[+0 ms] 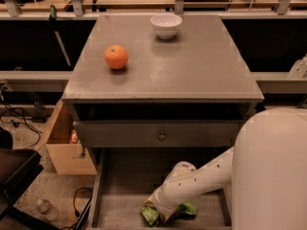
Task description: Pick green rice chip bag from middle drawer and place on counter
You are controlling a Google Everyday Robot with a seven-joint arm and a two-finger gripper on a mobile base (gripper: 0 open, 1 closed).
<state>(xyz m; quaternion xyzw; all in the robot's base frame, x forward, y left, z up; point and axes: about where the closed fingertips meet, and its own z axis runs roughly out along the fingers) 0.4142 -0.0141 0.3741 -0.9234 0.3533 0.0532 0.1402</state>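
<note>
I see the gripper (162, 213) inside the open middle drawer (120, 210), near its front edge, directly over the green rice chip bag (189, 208). The wrist hides the grasping end, so I cannot tell whether it is spread or closed. The bag lies on the drawer floor, with green showing either side of the wrist. On the table (192, 71) are an orange (116, 57) at the left and a white bowl (166, 25) at the rear.
</note>
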